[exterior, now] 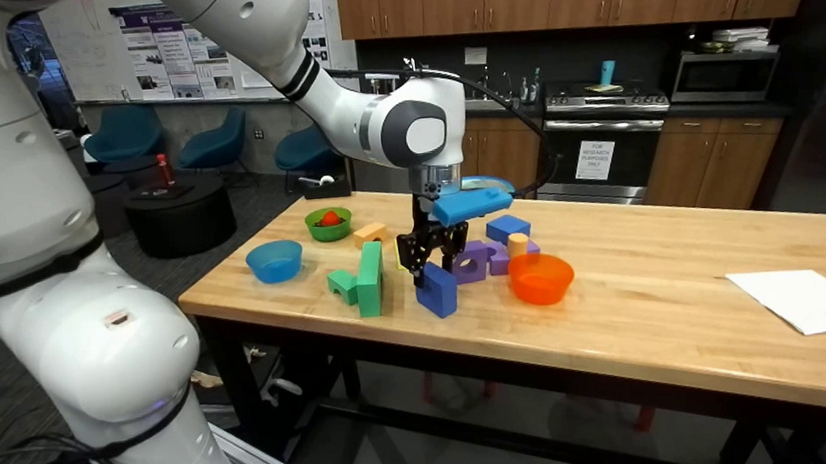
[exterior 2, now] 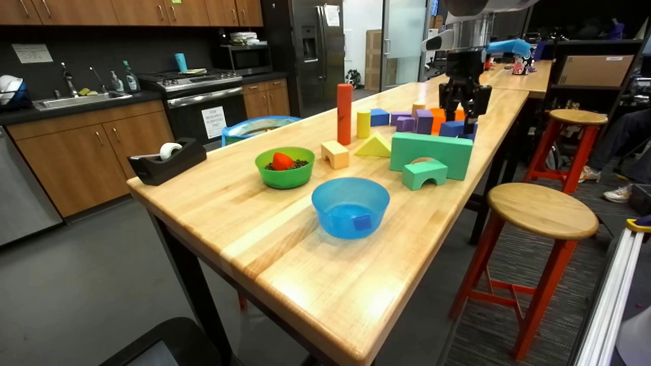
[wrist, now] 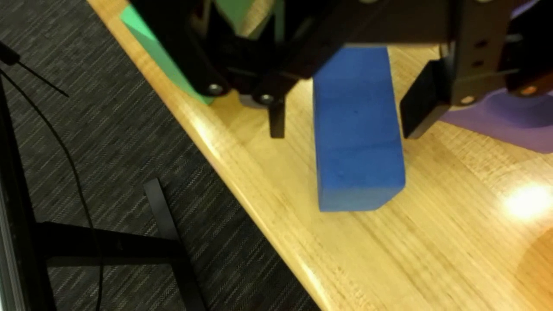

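Wrist view: gripper [wrist: 343, 131] jaws apart, blue block [wrist: 358, 125] between, on wooden table [wrist: 367, 250]; dark carpet [wrist: 129, 142] below; stove [exterior: 634, 153] in both exterior views.

Fingers [wrist: 425, 101] downward (and apart), wrist [exterior: 425, 128] above

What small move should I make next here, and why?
I would probably close the gripper gently on the blue rectangular block: in the wrist view its two fingers stand on either side of it, with a clear gap on one side, so it does not look gripped yet.
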